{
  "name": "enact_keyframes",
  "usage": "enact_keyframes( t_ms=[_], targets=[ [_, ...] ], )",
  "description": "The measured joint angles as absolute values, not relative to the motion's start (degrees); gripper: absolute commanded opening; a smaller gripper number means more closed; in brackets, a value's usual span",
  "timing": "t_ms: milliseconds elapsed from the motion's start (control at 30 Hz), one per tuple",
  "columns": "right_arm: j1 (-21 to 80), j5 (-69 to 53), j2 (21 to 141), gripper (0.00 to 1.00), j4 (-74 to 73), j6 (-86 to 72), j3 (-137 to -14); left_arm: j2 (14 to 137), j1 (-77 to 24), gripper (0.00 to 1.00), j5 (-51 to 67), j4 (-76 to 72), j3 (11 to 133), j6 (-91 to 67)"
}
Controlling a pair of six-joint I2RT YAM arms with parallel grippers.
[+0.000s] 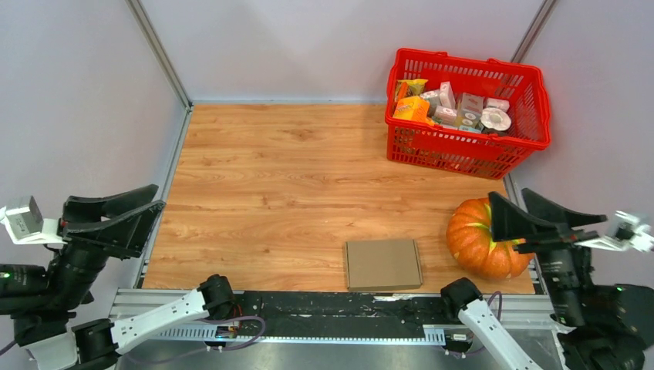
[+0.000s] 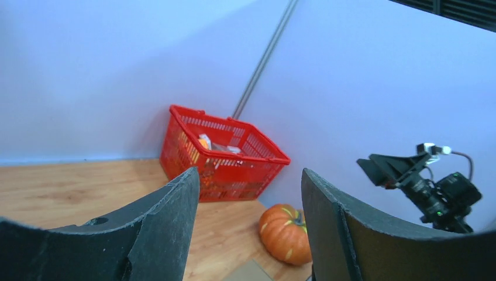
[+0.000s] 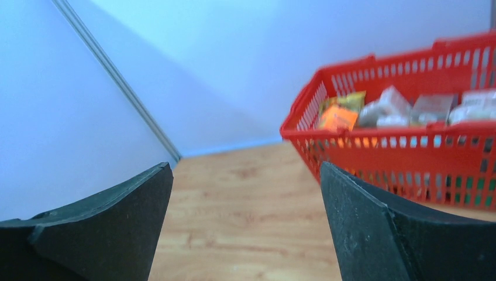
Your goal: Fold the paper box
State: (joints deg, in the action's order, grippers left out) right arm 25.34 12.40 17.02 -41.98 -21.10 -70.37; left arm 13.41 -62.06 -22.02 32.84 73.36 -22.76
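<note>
The paper box is a flat, closed brown cardboard rectangle lying on the wooden table near its front edge, just left of the pumpkin. A corner of it shows at the bottom of the left wrist view. It is out of the right wrist view. My left gripper is open and empty, raised at the table's left edge, far from the box. It also shows in its own view. My right gripper is open and empty, raised at the right edge over the pumpkin. It also shows in its own view.
An orange pumpkin sits at the front right, close to the box. It also shows in the left wrist view. A red basket with several small printed packages stands at the back right. Grey walls enclose the table on three sides.
</note>
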Motion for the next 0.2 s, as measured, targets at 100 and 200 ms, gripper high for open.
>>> enact_keyframes(
  t_ms=[100, 200],
  targets=[
    [26.26, 13.72, 16.62, 1.0, -39.64, -18.11, -73.6, 13.52, -62.06, 0.72, -22.46, 34.44, 76.03, -19.99],
    [26.7, 14.39, 16.64, 1.0, -39.09, -16.03, -73.82, 15.14, -62.06, 0.72, -22.83, 38.06, 76.03, -18.24]
  ],
)
